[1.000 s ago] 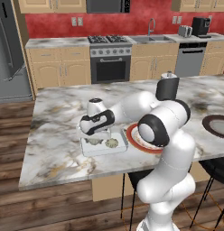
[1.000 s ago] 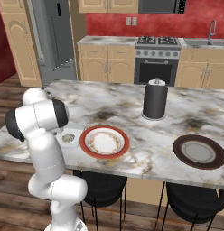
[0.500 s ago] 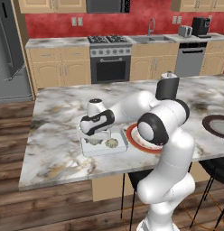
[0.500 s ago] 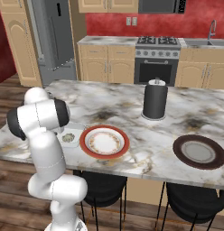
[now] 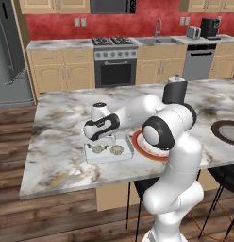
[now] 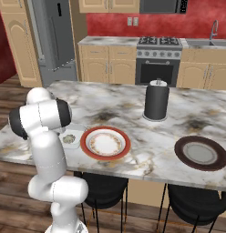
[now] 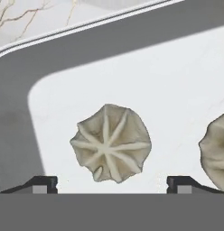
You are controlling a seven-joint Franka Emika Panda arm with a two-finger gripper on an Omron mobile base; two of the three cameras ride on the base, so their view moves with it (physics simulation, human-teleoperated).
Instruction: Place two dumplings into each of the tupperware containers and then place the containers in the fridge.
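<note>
We see a matt, pleated doughy dumpling (image 7: pixel 110 143) on smooth white plastic container (image 7: pixel 177 94); glossy veined marble counter (image 5: pixel 62 137)

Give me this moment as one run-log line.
gripper: open, above white container | dumpling between fingertips, not held | second dumpling beside it | fridge: shut

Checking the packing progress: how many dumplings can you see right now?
2, both in the white container: one dumpling left, other dumpling right. More may be hidden behind the arm.
</note>
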